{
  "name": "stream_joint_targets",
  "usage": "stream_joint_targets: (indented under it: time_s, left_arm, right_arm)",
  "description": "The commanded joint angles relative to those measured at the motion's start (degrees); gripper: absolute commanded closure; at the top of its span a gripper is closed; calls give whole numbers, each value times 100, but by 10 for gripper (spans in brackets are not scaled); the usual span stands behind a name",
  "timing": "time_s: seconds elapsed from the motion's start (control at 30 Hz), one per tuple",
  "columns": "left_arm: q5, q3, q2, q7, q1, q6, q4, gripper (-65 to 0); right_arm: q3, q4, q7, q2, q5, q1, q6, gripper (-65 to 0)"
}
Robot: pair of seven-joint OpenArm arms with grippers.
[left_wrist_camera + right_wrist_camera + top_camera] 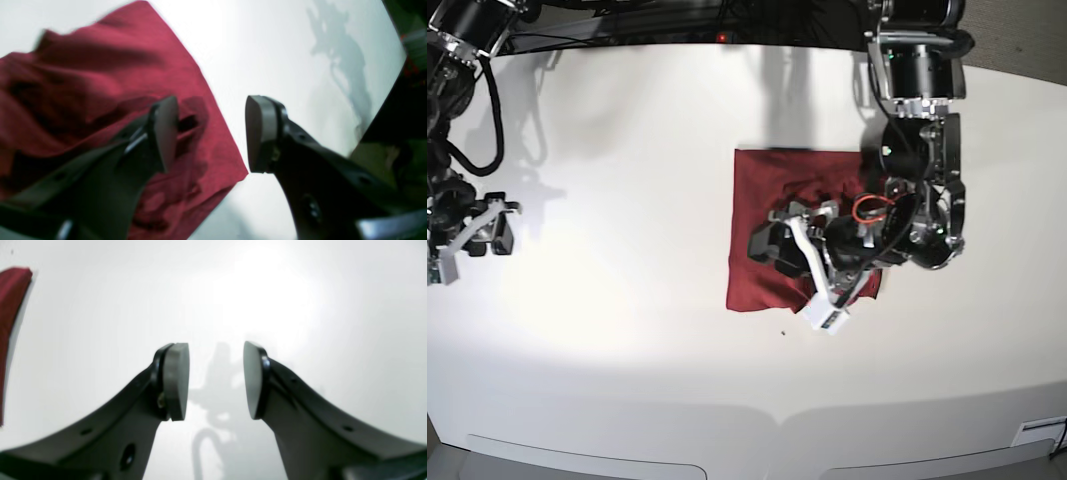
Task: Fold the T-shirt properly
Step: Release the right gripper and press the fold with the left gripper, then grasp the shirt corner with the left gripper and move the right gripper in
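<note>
White tabletop [627, 330], unevenly lit. Shirt [757, 240] lies near the middle, partly folded, wrinkled layers heaped on one side. Left gripper [211, 133] is over it, jaws apart, nothing between them; right gripper [215, 381] is well apart from the cloth, jaws also parted and empty. Step in hand, judged: mid-fold, lining up a grasp. Next move: lower left fingers onto an edge, pinch one layer cleanly, avoid bunching.
</note>
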Motion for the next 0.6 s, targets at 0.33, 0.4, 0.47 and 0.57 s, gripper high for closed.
stream_joint_targets:
  time_s: [0.33,0.4,0.47,0.57]
  left_arm:
    - [2260,1696,-428,-1093,-114,1257,98,-317]
    - [2258,1836,-546,-1091,-111,1329,98,-317]
    - [2256,1895,-616,-1075,-111,1373,98,-310]
    - [2253,1893,-623,-1047,-114,1375,98,-175]
  right_arm:
    - [105,92,131,92,179,79,28,-265]
    - [105,94,133,94,234,81,28,-265]
    - [105,92,131,92,354,81,28,-265]
    - [105,92,133,92,437,81,28,-265]
